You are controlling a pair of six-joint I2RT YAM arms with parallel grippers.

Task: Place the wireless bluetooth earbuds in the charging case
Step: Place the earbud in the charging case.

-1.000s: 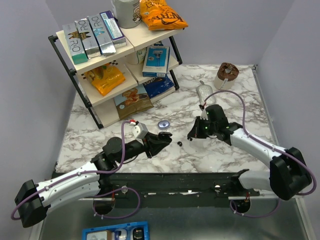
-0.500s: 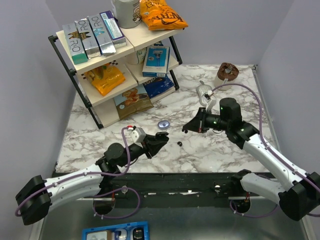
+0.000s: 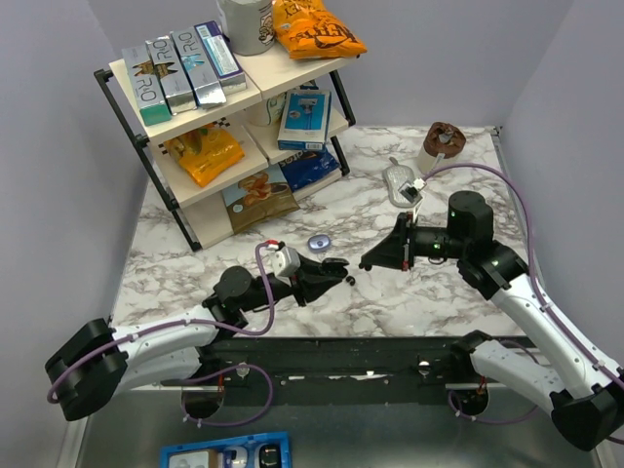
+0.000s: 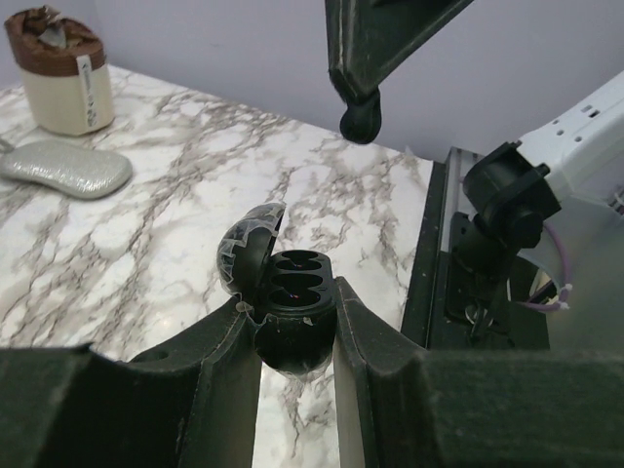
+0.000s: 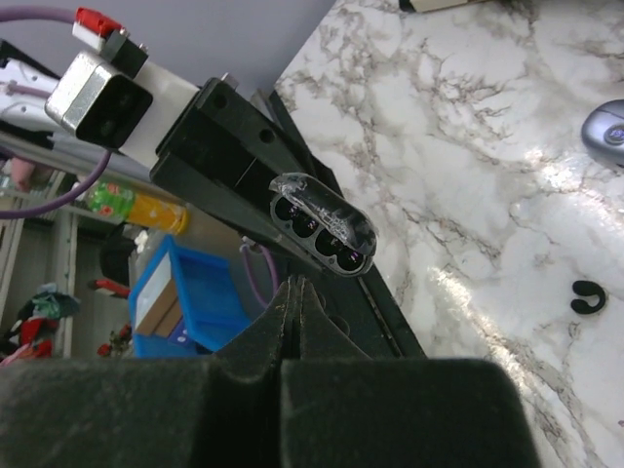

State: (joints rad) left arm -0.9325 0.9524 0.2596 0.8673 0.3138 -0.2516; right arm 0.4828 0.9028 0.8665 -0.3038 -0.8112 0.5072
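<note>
Left wrist: case [image 4: 292, 288] in pincer [image 4: 297, 336]

We see a white marble table [image 3: 175, 263] with grey veins, closed in by plain lilac walls [image 3: 58, 175] on three sides. A tiered shelf [image 3: 210, 115] of pale boards in a black frame stands at its far left corner. Bright light glints off the marble in patches.

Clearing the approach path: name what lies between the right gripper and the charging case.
Top view: only a small black piece on the table lies between right gripper and charging case.
</note>
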